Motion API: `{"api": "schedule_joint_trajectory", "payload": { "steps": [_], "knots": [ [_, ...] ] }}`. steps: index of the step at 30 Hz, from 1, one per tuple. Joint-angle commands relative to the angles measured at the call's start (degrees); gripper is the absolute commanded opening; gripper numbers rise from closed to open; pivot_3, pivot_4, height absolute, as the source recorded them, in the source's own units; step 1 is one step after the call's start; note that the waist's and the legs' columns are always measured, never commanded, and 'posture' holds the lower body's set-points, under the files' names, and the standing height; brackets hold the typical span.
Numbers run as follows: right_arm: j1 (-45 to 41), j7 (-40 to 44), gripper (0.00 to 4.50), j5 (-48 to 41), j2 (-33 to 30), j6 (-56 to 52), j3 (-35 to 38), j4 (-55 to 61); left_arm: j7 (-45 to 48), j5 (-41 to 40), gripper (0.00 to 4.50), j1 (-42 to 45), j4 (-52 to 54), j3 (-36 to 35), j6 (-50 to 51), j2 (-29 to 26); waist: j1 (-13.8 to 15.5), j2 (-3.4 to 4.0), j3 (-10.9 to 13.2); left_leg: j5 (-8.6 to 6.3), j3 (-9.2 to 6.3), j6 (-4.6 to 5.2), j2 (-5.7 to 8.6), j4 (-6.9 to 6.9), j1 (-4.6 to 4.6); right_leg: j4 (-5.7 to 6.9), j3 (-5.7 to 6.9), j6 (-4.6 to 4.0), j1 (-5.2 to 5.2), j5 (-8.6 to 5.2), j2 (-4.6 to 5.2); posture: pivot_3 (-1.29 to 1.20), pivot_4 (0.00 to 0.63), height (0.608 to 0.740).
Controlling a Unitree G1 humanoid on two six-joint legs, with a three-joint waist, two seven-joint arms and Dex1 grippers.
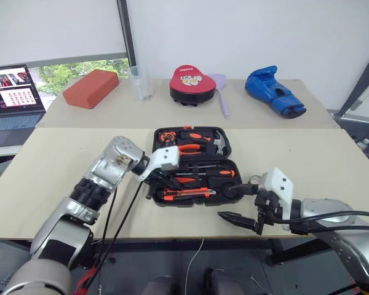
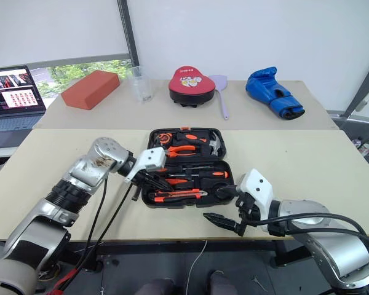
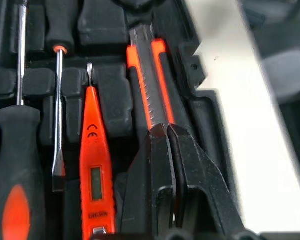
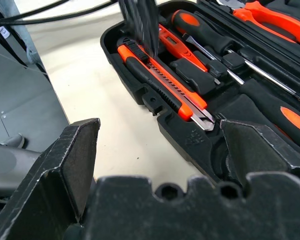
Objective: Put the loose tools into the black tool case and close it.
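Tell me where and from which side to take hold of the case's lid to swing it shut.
Grip the lid at its far rim, away from the hinge, reaching over from the table's far side. The black tool case lies fully open and flat, the lid holding pliers and hammer, so only its outer edges are free. The open right gripper is near the front half.

Black tool case (image 1: pixel 224 149) open on table, screwdrivers (image 3: pixel 15 165) and utility knife (image 1: pixel 187 193) seated inside.

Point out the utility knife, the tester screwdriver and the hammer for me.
utility knife (image 4: pixel 160 80), right wrist view, orange middle of its body.
tester screwdriver (image 3: pixel 94 165), left wrist view, orange handle.
hammer (image 1: pixel 219 143), left eye view, steel head.
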State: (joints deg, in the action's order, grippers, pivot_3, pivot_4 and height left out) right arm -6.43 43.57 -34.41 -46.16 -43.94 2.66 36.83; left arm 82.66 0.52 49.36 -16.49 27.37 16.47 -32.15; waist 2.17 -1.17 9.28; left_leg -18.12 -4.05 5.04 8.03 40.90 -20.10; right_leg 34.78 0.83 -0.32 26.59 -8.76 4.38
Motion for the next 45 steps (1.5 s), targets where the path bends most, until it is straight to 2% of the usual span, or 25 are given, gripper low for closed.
{"api": "schedule_joint_trajectory", "payload": {
  "steps": [1,5,8,14,17,19,22,23,26,29,30,35,41,42,43,45],
  "knots": [
    [-0.89,0.15,4.5,0.15,0.17,1.58,0.44,0.7,-0.91,4.71,0.13,-1.97,-0.76,3.56,-5.66,-0.52,0.05,0.06,-0.04,0.0,0.0,0.0,0.0,0.0,0.02,0.0,-0.01,0.0,-0.04,0.0,0.01,0.0,0.15,0.74],
    [-0.31,0.09,4.5,0.25,-0.02,1.54,0.99,0.84,-2.23,5.57,0.13,-2.54,-2.23,2.74,-8.0,-0.31,0.09,0.07,-0.04,-0.02,0.0,-0.01,0.0,-0.01,0.29,-0.04,-0.03,0.02,-0.3,-0.01,0.01,0.0,0.15,0.74],
    [1.0,0.24,4.5,0.2,-0.77,1.52,2.65,1.04,-2.32,2.19,0.13,-2.26,-1.21,-1.09,-5.7,-0.4,0.07,0.07,-0.04,-0.06,0.0,0.07,0.0,-0.02,0.33,0.0,-0.04,0.05,-0.33,-0.02,0.01,0.0,0.15,0.74],
    [3.57,1.73,4.5,0.31,-3.74,2.22,9.17,-1.62,-1.69,-10.27,0.13,-1.11,4.67,-13.34,4.11,-1.72,-0.12,0.02,-0.01,-0.04,0.01,0.08,0.0,0.0,0.12,0.13,-0.04,0.03,-0.04,-0.01,-0.03,0.0,0.15,0.74],
    [4.11,3.05,4.5,1.22,-5.66,2.57,11.56,-5.08,1.01,-16.9,0.13,-0.64,8.02,-17.93,11.36,-4.51,-0.19,0.03,-0.01,-0.03,0.01,0.07,0.0,0.01,0.05,0.15,-0.02,0.01,0.06,-0.01,-0.04,0.0,0.15,0.74],
    [3.98,4.31,4.5,1.75,-7.15,2.58,11.9,-8.02,4.99,-20.56,0.63,-0.86,10.27,-19.02,16.86,-8.22,-0.43,0.03,-0.02,-0.03,0.01,0.06,0.0,-0.01,0.04,0.14,0.0,0.01,0.09,-0.01,-0.04,0.0,0.15,0.74],
    [1.95,5.61,4.5,5.04,-8.92,4.65,9.2,-13.82,6.49,-22.6,1.56,-3.4,14.06,-20.33,16.21,-11.53,-1.15,0.04,-0.01,-0.03,0.01,0.05,0.0,-0.04,0.04,0.12,0.01,0.0,0.09,-0.01,-0.04,0.0,0.15,0.74],
    [1.46,5.9,4.5,5.79,-9.13,5.27,8.6,-14.97,6.36,-22.79,1.85,-3.81,14.72,-20.33,15.99,-11.95,-1.21,0.04,-0.01,-0.03,0.01,0.05,0.0,-0.04,0.04,0.11,0.01,0.0,0.08,-0.01,-0.03,0.0,0.15,0.74],
    [-6.53,5.42,4.5,10.78,-7.25,7.18,2.63,-25.74,2.76,-25.24,3.06,-5.77,18.93,-23.19,17.87,-11.67,-1.43,0.03,0.0,-0.04,0.01,-0.01,0.01,-0.01,0.07,0.04,0.02,-0.01,-0.02,0.0,-0.01,0.0,0.15,0.74],
    [-11.06,6.49,4.5,13.65,-5.6,8.93,-1.58,-31.57,1.44,-26.19,4.25,-7.17,21.31,-23.53,18.46,-12.06,-1.59,0.02,0.01,-0.03,0.03,-0.08,0.0,-0.02,0.1,0.0,0.0,-0.01,-0.08,0.01,0.02,0.0,0.15,0.74],
    [-11.96,6.91,4.5,14.45,-5.18,9.52,-2.61,-32.69,1.13,-26.57,4.47,-7.32,21.6,-23.5,18.8,-12.15,-1.58,0.03,0.01,-0.03,0.03,-0.07,-0.01,-0.06,0.13,0.04,0.0,-0.04,-0.06,-0.01,0.01,0.0,0.15,0.74],
    [-14.59,8.08,4.5,18.45,-3.22,12.07,-7.35,-35.83,-1.6,-27.16,4.47,-8.11,23.0,-23.85,19.14,-12.32,-1.53,0.03,0.01,0.02,0.02,-0.05,-0.02,-0.08,0.08,0.14,0.0,-0.11,0.08,-0.04,0.01,0.0,0.15,0.74],
    [-15.88,8.25,4.5,21.61,-1.08,14.68,-9.45,-38.83,-3.17,-26.38,4.47,-10.0,23.93,-22.89,16.84,-13.17,-1.53,0.04,0.01,0.01,0.02,-0.08,-0.02,-0.07,0.08,0.12,0.02,-0.11,0.06,-0.04,0.0,0.0,0.15,0.74],
    [-16.1,8.3,3.98,22.07,-0.8,15.03,-9.54,-39.33,-3.35,-26.4,4.5,-10.2,24.05,-22.76,16.62,-13.23,-1.55,0.04,0.01,0.01,0.03,-0.08,-0.01,-0.08,0.08,0.12,0.01,-0.11,0.07,-0.04,0.0,0.0,0.15,0.74],
    [-16.28,8.34,3.76,22.32,-0.53,15.21,-9.54,-39.69,-3.47,-26.43,4.5,-10.31,24.15,-22.63,16.53,-13.31,-1.55,0.04,0.0,0.01,0.03,-0.08,-0.01,-0.08,0.08,0.12,0.01,-0.11,0.06,-0.04,-0.01,0.0,0.15,0.74],
    [-16.54,8.42,3.05,22.39,0.06,15.57,-9.2,-40.24,-3.67,-26.47,4.5,-10.41,24.34,-22.41,16.26,-13.3,-1.56,0.04,0.01,0.01,0.03,-0.1,-0.01,-0.07,0.09,0.12,0.01,-0.12,0.06,-0.04,-0.01,0.0,0.15,0.74]
  ]
}}
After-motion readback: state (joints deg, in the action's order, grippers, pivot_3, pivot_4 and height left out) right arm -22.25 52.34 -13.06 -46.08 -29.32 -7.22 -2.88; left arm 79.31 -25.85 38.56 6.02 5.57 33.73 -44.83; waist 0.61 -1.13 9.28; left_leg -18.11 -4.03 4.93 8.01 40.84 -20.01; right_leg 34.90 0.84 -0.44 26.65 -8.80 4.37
